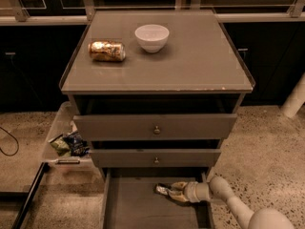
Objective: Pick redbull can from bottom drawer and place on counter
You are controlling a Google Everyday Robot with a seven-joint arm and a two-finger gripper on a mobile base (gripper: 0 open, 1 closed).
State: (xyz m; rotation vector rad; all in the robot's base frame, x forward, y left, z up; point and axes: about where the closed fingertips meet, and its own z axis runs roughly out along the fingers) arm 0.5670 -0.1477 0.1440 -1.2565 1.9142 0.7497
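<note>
the speckled stone floor spreads around a grey-brown cabinet. its counter is a flat, square, glossy slab with a thin raised edge that catches a soft sheen. below it the two upper drawers stand slightly pulled out, plain matte fronts each with a small round brass knob. the bottom drawer is drawn out much further, showing a flat, smooth floor and low side walls.

a pale, rounded, tube-like arm reaches in from the lower right over the drawer's right wall. left of the cabinet a clear plastic bin holds crinkled packets.

on the counter sits a smooth white round bowl, and just to its left, apart from it, a fat shiny gold can lies on its side.

the tan gripper is low inside the bottom drawer, near its back right. the redbull can, slim, metallic, silver and dark, lies on its side at the gripper's tip, on or just above the drawer floor. its long axis runs roughly left to right, in line with the wrist, its free end pointing toward the drawer's left wall. whether the gripper is closed on the can cannot be told.
</note>
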